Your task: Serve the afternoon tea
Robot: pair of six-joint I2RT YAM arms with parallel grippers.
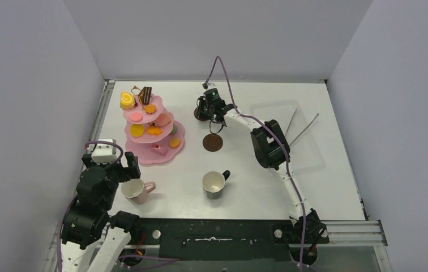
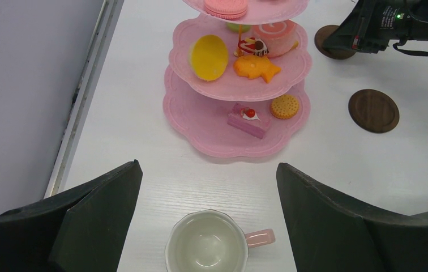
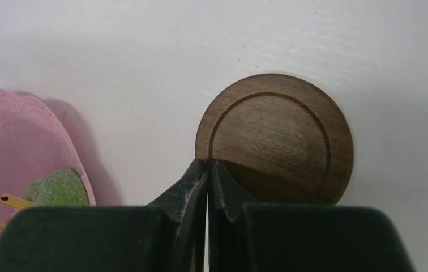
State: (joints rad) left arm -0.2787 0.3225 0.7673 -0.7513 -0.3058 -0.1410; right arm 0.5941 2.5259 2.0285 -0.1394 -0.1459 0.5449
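The pink three-tier stand point(image 1: 153, 129) with toy pastries point(image 1: 127, 100) stands at the left; it also shows in the left wrist view point(image 2: 237, 133). The pink mug point(image 1: 137, 191) stands upright and empty below my open left gripper point(image 1: 127, 171). In the left wrist view the mug point(image 2: 207, 248) lies between the wide-apart fingers of the left gripper point(image 2: 209, 164), untouched. The black mug point(image 1: 214, 184) stands mid-table. One brown coaster point(image 1: 212, 142) lies free. My right gripper point(image 1: 207, 111) is shut, and in the right wrist view its tips point(image 3: 207, 164) rest at the near rim of the second coaster point(image 3: 279, 133).
A clear plastic tray point(image 1: 282, 116) with long metal tongs point(image 1: 303, 130) lies at the back right. Grey walls close in the left, back and right sides. A metal rail point(image 1: 103, 107) runs along the table's left edge.
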